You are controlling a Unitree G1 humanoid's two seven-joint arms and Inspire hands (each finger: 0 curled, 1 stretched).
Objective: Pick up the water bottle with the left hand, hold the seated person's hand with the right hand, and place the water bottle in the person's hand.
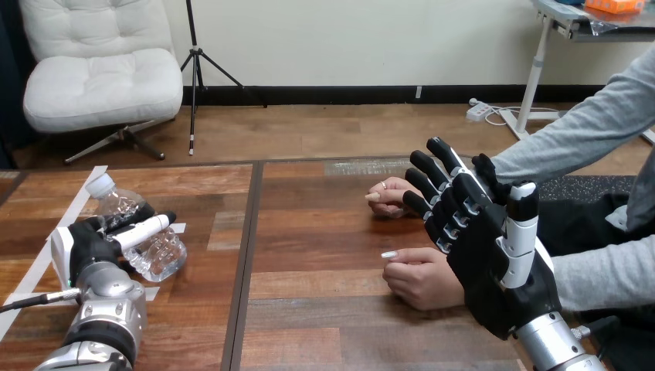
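Wooden table (324,232) boards carried everything. Near the left edge the clear water bottle (158,255) lay tilted, cap toward the far edge. The left hand (89,247) was curled round it, thumb across its body, evidently a grip for lifting. Toward the right edge the person's nearer hand (421,278) and farther hand (390,195) rested loosely curled. The right hand (483,255) hovered beside the nearer one, fingers straight and spread, holding nothing, likely poised to take it.
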